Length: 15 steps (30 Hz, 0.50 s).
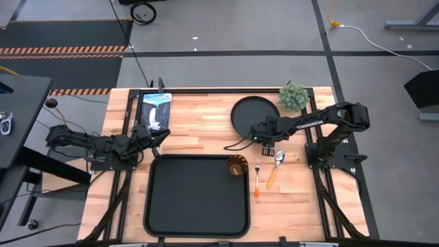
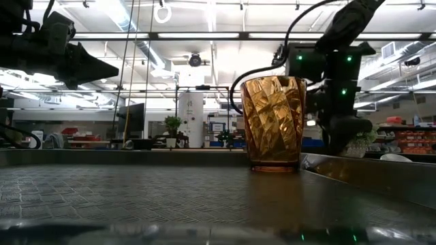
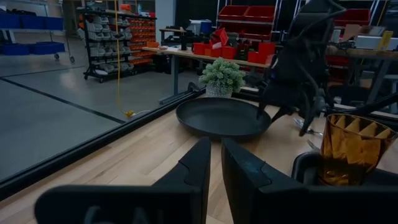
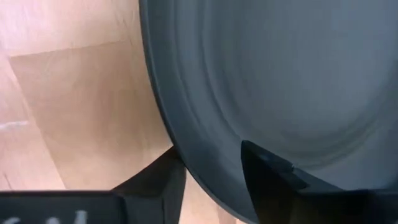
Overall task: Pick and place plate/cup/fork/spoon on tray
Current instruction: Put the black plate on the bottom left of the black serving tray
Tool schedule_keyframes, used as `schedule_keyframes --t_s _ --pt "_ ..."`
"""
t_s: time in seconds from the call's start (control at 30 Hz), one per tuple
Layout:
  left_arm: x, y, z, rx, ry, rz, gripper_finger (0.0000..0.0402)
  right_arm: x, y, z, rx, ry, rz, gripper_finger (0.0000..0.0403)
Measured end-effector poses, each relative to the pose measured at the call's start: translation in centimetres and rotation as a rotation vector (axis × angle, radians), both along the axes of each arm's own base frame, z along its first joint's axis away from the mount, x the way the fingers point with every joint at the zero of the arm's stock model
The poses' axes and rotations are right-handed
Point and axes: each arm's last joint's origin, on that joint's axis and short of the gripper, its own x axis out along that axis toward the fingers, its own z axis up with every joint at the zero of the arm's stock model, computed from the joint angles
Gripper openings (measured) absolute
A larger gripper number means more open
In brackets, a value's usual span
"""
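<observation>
The black plate (image 1: 255,112) lies flat on the wooden table at the far right. My right gripper (image 1: 256,136) is at its near rim, open, with one finger outside the rim and one over the plate's inside (image 4: 208,158). The amber cup (image 1: 237,166) stands upright in the far right corner of the black tray (image 1: 195,206). The fork (image 1: 257,177) and spoon (image 1: 276,168) lie on the table right of the tray. My left gripper (image 1: 155,134) is slightly open and empty beyond the tray's far left corner. My right gripper's fingers stand on either side of the plate's near rim (image 4: 186,149), one finger (image 4: 165,177) outside and one (image 4: 270,168) inside, coming from above. I cannot tell whether they touch it. The plate lies flat on the table.
A small green plant (image 1: 293,97) stands at the far right, just beyond the plate. A flat picture card (image 1: 155,110) lies at the far left, near my left gripper. A bare strip of table lies between the plate and the tray.
</observation>
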Motion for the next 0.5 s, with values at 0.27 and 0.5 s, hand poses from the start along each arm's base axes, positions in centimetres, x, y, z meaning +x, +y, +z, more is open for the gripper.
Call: schedule_keyframes --t_s 0.27,0.5 --pt "0.0 0.0 0.0 0.0 0.0 0.0 0.0048 0.0 -0.4 0.3 0.035 -0.032 -0.001 0.0058" --pt "0.0 0.0 0.0 0.0 0.0 0.0 0.0048 0.7 0.2 1.7 0.059 -0.04 -0.006 0.0012"
